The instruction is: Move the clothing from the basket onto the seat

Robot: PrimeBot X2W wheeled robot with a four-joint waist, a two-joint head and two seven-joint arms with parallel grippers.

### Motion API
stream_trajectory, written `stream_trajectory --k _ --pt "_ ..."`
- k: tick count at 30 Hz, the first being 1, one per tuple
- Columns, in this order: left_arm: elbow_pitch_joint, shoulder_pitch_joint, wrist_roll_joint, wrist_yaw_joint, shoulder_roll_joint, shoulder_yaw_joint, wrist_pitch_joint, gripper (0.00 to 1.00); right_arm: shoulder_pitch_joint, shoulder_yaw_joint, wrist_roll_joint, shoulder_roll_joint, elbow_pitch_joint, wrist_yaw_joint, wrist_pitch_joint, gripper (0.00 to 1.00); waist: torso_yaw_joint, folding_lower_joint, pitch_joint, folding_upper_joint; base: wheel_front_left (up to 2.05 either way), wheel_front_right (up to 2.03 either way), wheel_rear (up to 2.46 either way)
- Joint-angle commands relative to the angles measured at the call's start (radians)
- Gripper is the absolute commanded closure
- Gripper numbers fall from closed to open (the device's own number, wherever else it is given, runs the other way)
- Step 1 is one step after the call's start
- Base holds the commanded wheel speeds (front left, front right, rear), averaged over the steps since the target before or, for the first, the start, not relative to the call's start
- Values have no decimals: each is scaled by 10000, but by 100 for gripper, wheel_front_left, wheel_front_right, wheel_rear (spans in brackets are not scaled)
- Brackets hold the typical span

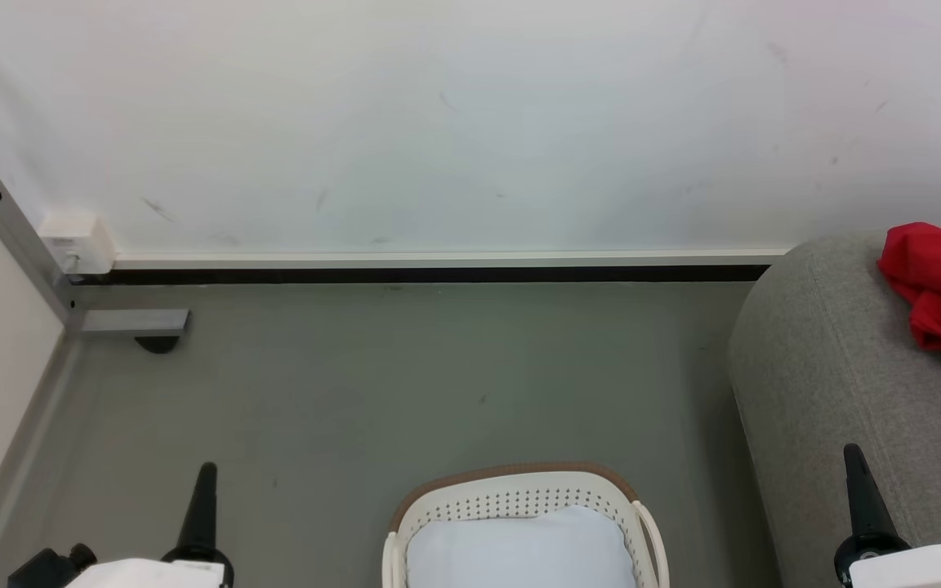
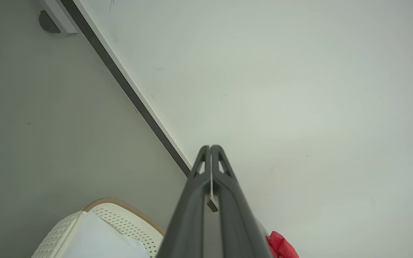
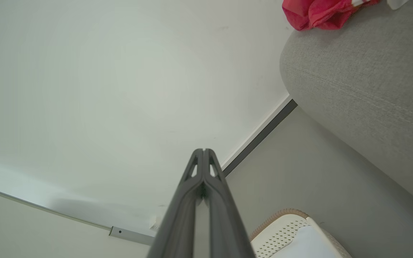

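Mostly we see parts rather than wholes. The basket (image 1: 519,488) is cut off by the lower edge of the head view, so we get its far end alone: brown rim band, perforated wall and one side handle. Inside it lies a pale white pad (image 1: 519,549), which covers the bottom as far as we can see; what lies under the pad we cannot tell.

The clothing (image 1: 940,282) is out of the basket and well apart from it, beyond it and to its right, bunched on the rounded end of the sofa (image 1: 830,384). The right edge of the head view cuts through it, so we see a red heap with a bit of white cuff at its lower end, and we cannot tell one garment from another. The sofa stands to the right of the basket, with a strip of floor (image 1: 438,367) between them.

Left of the basket, the left gripper (image 1: 207,469) points up over the floor; right of the basket, the right gripper (image 1: 852,451) rises in front of the sofa. In the wrist views each pair of fingers is pressed together, gripping nothing.
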Motion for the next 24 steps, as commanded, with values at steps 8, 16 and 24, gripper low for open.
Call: stream_trajectory --k 8,16,24 --pt "-159 -230 -974 -41 89 85 251 100 -265 -203 901 -69 -131 -11 236 100 49 0 -6 0 0 0 0" --pt "-183 -259 -1683 -57 94 118 449 100 -270 -344 1609 -57 -144 -12 445 100 99 0 -11 0 0 0 0" --pt "-204 -265 -2354 -72 100 151 647 100 -263 -479 2253 -44 -155 -13 646 100 149 0 -17 0 0 0 0"
